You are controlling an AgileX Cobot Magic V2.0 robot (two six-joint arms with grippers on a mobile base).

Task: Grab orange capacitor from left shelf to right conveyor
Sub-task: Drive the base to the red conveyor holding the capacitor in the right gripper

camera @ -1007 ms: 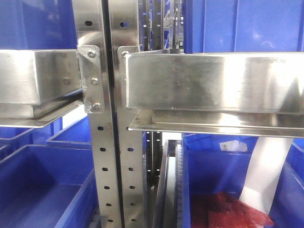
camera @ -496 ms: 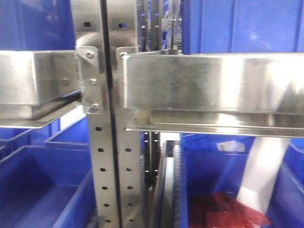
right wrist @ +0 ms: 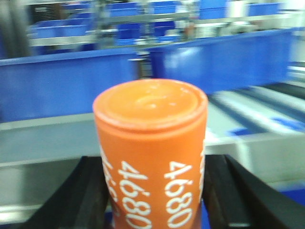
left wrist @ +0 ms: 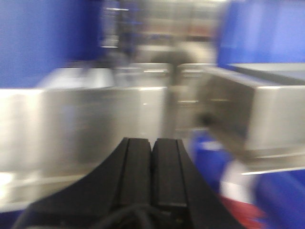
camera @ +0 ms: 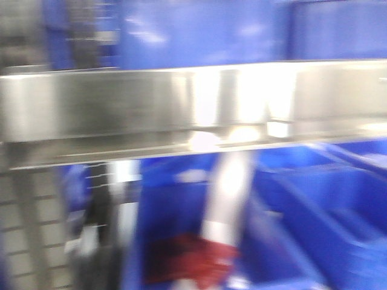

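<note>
Carrying is judged the step in hand: orange capacitor (right wrist: pixel 150 143) is gripped upright betw. right gripper (right wrist: pixel 155 191) fingers, left gripper (left wrist: pixel 152 148) fingers are pressed together w/ nothing held; next, right conveyor (not made out) must be reached.

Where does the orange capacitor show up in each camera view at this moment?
Front view: not in it.
Left wrist view: not in it; only the shut left tool shows.
Right wrist view: lower centre, the orange capacitor upright in the right tool.
Shared landmark: blue bins, seen in all three.
</note>
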